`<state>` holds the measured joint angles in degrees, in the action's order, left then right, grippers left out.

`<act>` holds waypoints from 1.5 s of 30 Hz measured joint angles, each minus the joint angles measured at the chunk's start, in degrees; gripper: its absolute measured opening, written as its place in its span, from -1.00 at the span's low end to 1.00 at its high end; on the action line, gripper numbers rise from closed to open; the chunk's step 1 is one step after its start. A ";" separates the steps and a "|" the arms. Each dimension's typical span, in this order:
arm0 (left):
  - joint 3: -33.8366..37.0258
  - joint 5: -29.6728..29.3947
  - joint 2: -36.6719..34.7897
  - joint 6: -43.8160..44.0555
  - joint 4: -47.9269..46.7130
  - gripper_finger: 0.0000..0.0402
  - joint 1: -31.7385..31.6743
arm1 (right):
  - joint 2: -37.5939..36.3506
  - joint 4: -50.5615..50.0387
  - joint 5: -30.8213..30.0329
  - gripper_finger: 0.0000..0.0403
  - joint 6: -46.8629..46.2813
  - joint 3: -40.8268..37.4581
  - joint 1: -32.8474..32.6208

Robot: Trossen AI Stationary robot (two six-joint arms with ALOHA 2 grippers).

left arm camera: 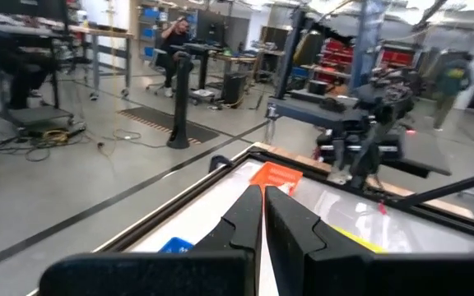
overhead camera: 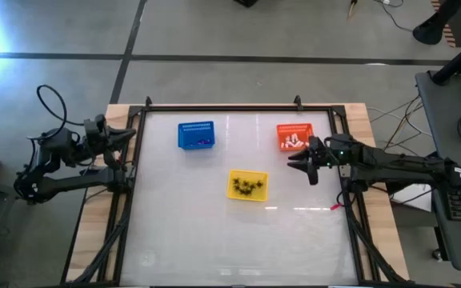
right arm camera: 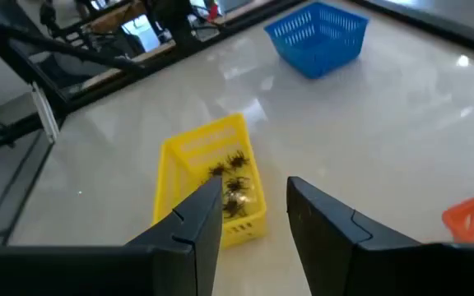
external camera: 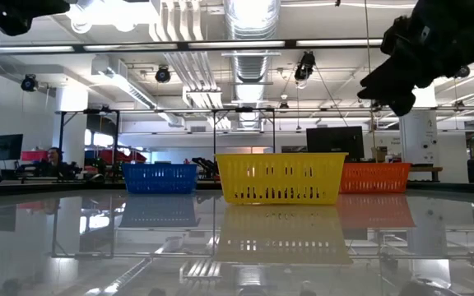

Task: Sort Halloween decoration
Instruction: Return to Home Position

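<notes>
Three baskets are seen on the table [overhead camera: 182, 232], and no loose trinket can be made out on the bare surface around them, so the sorting is judged complete and only the retreat of the arms is outstanding. Nearest the front, the yellow basket [overhead camera: 248, 171] is found holding the black spider trinkets [overhead camera: 246, 188]. Just beyond it and to its right, the right gripper [right arm camera: 253, 187] is held above the table, between the yellow basket and the orange basket [overhead camera: 294, 127]. Its fingers are spread and nothing is held between them. For a clean withdrawal, the gripper should be raised first and then drawn back toward its own side of the table, so that neither rim is clipped and no basket is nudged. Farther back, white trinkets [overhead camera: 293, 142] are seen in the orange basket. The blue basket [overhead camera: 196, 126] is set well apart to the left, and its contents are too small to be told. At the left edge, the left gripper [left arm camera: 262, 193] is parked with its fingers pressed together, and little more should be needed of it.
</notes>
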<state>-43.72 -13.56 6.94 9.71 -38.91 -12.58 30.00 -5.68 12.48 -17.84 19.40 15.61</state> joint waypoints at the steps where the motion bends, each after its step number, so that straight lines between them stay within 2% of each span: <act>1: 0.00 -0.61 0.01 -0.03 -0.22 -1.00 0.00 | -0.35 0.82 -0.03 -0.37 1.06 -0.90 0.01; 5: 0.00 -0.79 0.02 0.05 -0.14 -1.00 0.00 | -2.78 1.65 0.22 -0.39 2.66 -4.57 0.01; 13: 0.00 -0.89 0.04 2.66 -0.12 -1.00 0.00 | -13.05 5.47 10.32 -0.36 4.58 -10.70 -0.01; 25: 0.00 -0.89 0.07 3.04 -0.13 -1.00 0.00 | -30.02 5.42 10.73 -0.38 11.59 -14.16 -0.01; 33: 0.00 -0.89 0.09 2.87 -0.14 -1.00 -0.02 | -29.87 4.91 10.99 -0.35 12.44 -16.38 0.03; 45: 0.00 -0.93 0.11 2.87 -0.16 -1.00 -0.02 | -25.53 4.41 -5.54 -0.37 14.89 -17.60 0.04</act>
<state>-43.72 -14.49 7.05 12.58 -39.07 -12.60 4.47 -1.27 6.94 -2.95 1.80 15.65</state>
